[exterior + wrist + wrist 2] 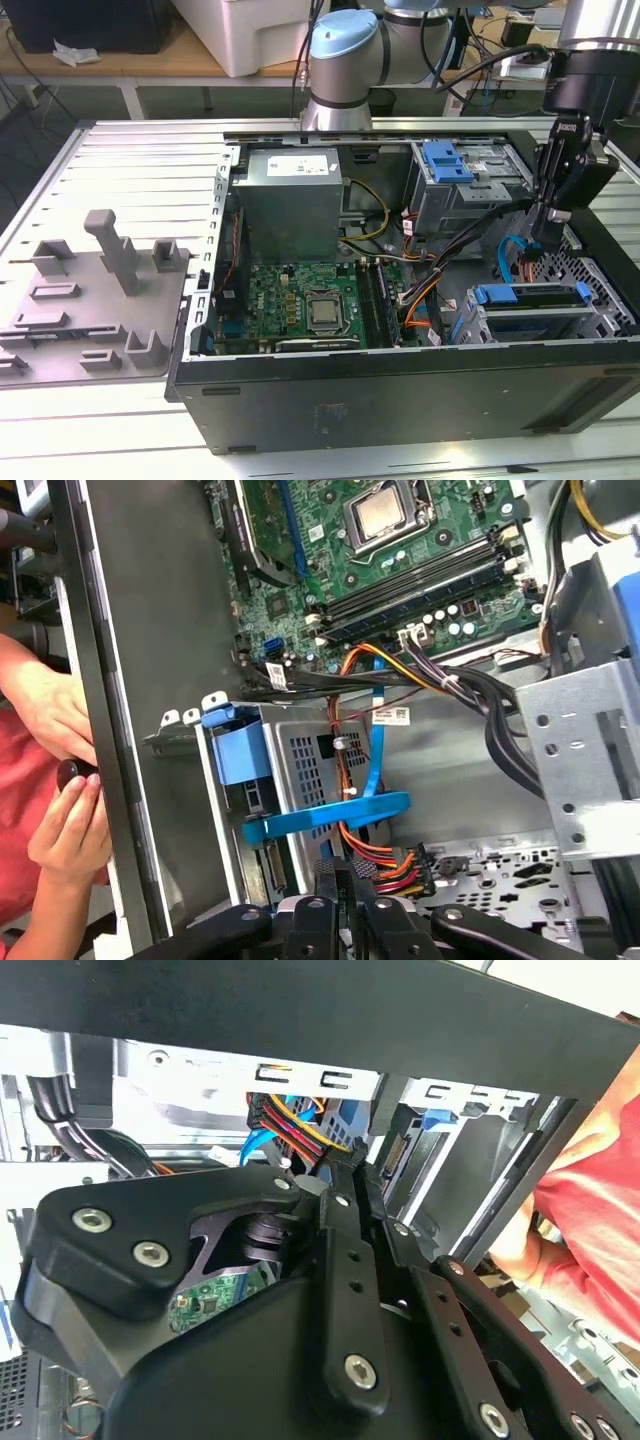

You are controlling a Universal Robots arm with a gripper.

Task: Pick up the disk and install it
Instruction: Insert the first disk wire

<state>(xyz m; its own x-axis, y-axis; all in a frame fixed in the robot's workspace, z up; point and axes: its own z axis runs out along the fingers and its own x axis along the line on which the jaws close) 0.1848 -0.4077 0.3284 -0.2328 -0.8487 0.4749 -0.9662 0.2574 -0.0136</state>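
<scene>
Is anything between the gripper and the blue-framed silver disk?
A flat blue cable loops across the grey metal drive cage, and red and orange wires lie by the gripper, between it and the disk.

The tool [541,238] hangs in the case [400,395] near the drive cage [530,322].

Bright, even room light falls from above in the exterior view. The ribbed table [120,170] at nine o'clock shines pale with mild glare, while the computer case [400,390] holds soft shade inside and its wall at six o'clock is nearly black. In the second wrist view the gripper [345,1180] carries a dull sheen and a red sleeve [600,1210] looks washed out. In the first wrist view the circuit board [400,560] is evenly lit, without glare.
</scene>
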